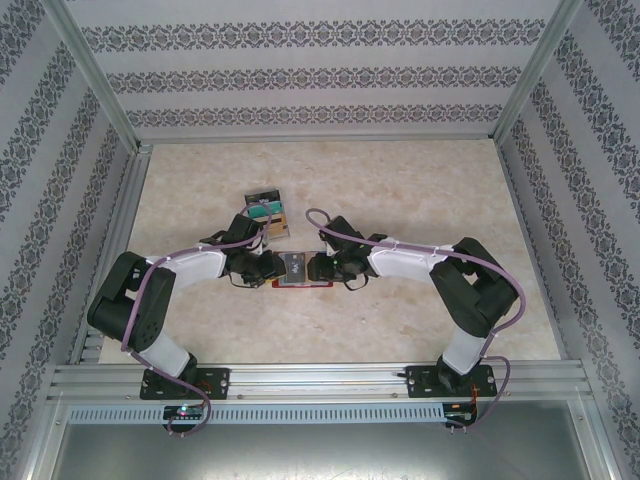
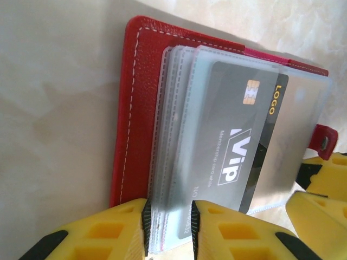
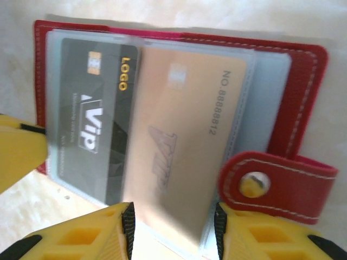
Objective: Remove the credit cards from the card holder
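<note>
Left end effector narrow astride clear plastic sleeves of red folding card holder, right end effector wider astride tan card; grips unclear; risk: sleeve friction dragging holder.

Left arm and right arm folded inward, elbows out, wrists low, tips facing, nearly meeting. Left gripper jaws narrowly apart; right gripper jaws wider.

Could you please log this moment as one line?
holder: open | left gripper: astride sleeves | right gripper: astride tan card | grips: unclear | dark card: in sleeve
</note>
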You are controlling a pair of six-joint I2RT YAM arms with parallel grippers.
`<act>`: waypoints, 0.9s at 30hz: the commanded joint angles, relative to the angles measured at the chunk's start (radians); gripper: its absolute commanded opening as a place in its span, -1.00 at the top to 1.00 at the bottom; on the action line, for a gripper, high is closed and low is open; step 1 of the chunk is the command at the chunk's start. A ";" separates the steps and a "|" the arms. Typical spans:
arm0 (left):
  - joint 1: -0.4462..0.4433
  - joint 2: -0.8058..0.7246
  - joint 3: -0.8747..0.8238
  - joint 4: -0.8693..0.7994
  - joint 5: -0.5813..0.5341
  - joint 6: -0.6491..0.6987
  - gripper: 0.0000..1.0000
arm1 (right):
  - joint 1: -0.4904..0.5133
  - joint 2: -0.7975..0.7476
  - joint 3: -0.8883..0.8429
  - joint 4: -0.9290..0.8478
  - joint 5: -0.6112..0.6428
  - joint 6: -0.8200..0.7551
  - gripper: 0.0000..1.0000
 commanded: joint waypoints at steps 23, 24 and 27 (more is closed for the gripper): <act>0.029 -0.102 0.011 -0.062 -0.023 0.018 0.46 | 0.045 0.043 0.157 0.044 -0.096 0.009 0.09; 0.029 -0.098 0.013 -0.060 -0.022 0.019 0.46 | 0.044 0.047 0.159 0.044 -0.098 0.009 0.09; 0.028 -0.094 0.014 -0.056 -0.015 0.018 0.46 | 0.042 0.052 0.159 0.040 -0.090 0.008 0.09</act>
